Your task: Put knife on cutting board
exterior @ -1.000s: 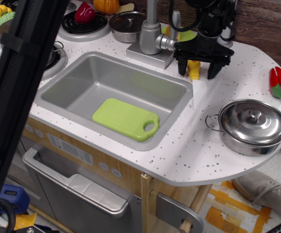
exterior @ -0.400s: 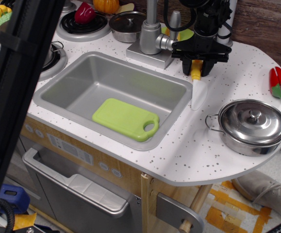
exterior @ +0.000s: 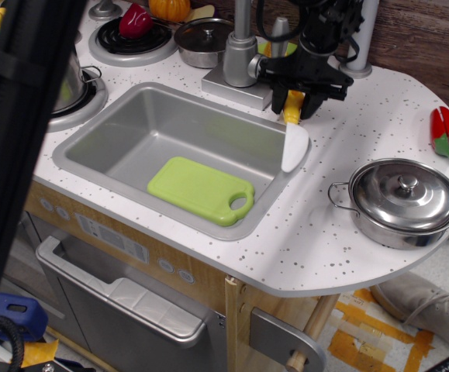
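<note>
The knife (exterior: 294,143) has a yellow handle and a broad white blade that hangs down over the sink's right rim. My black gripper (exterior: 295,102) is shut on the yellow handle and holds the knife lifted, just right of the faucet. The lime-green cutting board (exterior: 201,190) lies flat in the bottom of the grey sink (exterior: 131,124), its handle hole at the right end, below and left of the knife.
A steel pot with lid (exterior: 404,201) stands on the counter at the right. A red-and-green toy pepper (exterior: 446,133) lies at the far right. The faucet (exterior: 241,54) is beside the gripper. A small lidded pot (exterior: 202,40) and stove burners are behind. A dark post (exterior: 15,124) blocks the left.
The gripper closed on the knife's yellow handle, lifted it off the counter and moved left, so the blade now hangs over the sink's right rim.
</note>
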Tool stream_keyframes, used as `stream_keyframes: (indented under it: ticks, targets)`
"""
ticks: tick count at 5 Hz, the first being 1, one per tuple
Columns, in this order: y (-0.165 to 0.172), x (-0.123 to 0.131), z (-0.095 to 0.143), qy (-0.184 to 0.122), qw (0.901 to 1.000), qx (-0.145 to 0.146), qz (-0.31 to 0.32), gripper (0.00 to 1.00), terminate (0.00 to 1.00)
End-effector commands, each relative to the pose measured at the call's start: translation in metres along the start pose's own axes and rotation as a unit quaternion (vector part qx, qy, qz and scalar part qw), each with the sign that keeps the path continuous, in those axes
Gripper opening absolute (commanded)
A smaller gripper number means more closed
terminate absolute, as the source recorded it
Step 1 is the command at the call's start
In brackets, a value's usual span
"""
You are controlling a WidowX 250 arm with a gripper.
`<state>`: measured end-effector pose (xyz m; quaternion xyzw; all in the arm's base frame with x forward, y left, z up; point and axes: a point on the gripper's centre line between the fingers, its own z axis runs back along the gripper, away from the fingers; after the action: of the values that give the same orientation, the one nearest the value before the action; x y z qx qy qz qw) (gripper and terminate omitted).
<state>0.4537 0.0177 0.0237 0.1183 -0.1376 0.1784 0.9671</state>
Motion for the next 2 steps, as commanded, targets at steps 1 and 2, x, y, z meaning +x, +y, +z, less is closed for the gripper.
stream_keyframes:
  ticks: [1,2]
  targets:
    - [0.033,0.006,0.049,-0.038,0.9992,-0.004,0.013,0.0,0.0]
    - [0.052,-0.003,0.041,-0.041,0.999,-0.002,0.016,0.0,0.0]
